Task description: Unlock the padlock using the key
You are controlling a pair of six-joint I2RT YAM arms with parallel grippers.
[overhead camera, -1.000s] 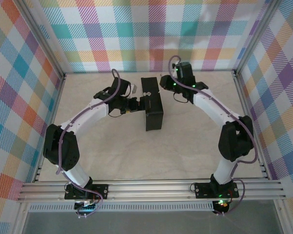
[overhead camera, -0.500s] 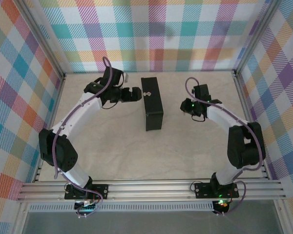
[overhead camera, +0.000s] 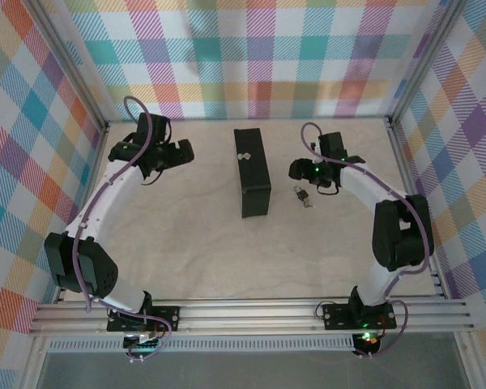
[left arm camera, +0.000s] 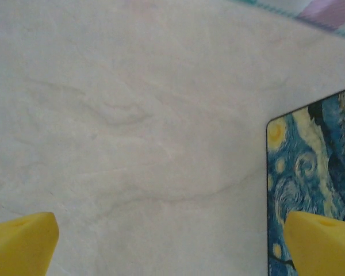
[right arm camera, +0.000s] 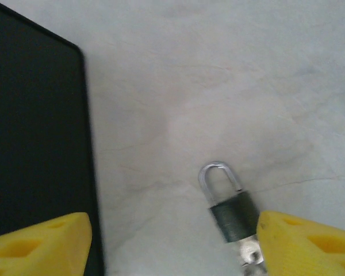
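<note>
My right gripper (right arm camera: 172, 233) gapes wide over the padlock (right arm camera: 233, 215), which lies flat on the table (right arm camera: 218, 69) near the dark box (right arm camera: 34, 144). The key (right arm camera: 250, 253) is apparently in its base (my finger partly hides it). Closing off-centre could shove both askew. My left gripper (left arm camera: 172, 241) hangs wide, empty.

Small dk-grey padlock (right arm camera: 233, 215) w/ silver shackle lies flat on tabletop (right arm camera: 218, 86), key (right arm camera: 250, 254) touching its bottom end.
</note>
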